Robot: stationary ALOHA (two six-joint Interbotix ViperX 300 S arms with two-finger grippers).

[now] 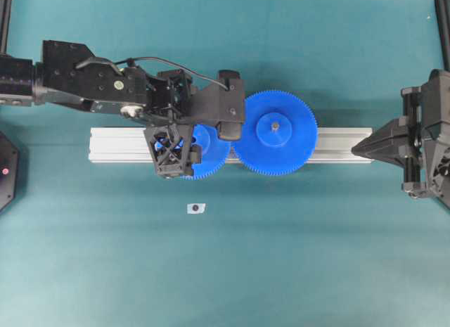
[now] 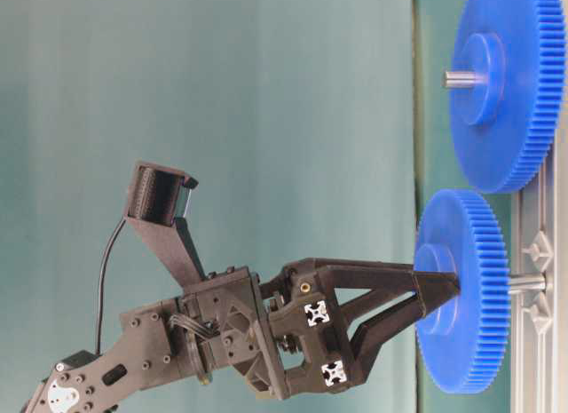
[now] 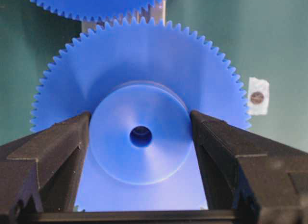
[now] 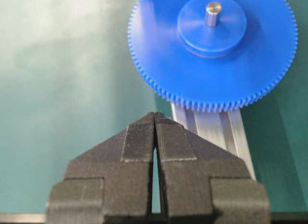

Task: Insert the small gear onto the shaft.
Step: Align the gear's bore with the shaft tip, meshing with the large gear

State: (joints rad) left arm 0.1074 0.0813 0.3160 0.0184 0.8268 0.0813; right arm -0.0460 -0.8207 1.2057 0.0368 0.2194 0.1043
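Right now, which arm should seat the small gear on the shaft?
Left. Its gripper grips the small gear by the hub, over the shaft. The right gripper sits shut at the rail's far end.

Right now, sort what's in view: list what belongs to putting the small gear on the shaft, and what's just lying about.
Belongs to the job:
small gear, gripped by its hub
shaft
left gripper

Just there:
big gear on its own pin
white tab
metal rail
right gripper, shut, holding nothing
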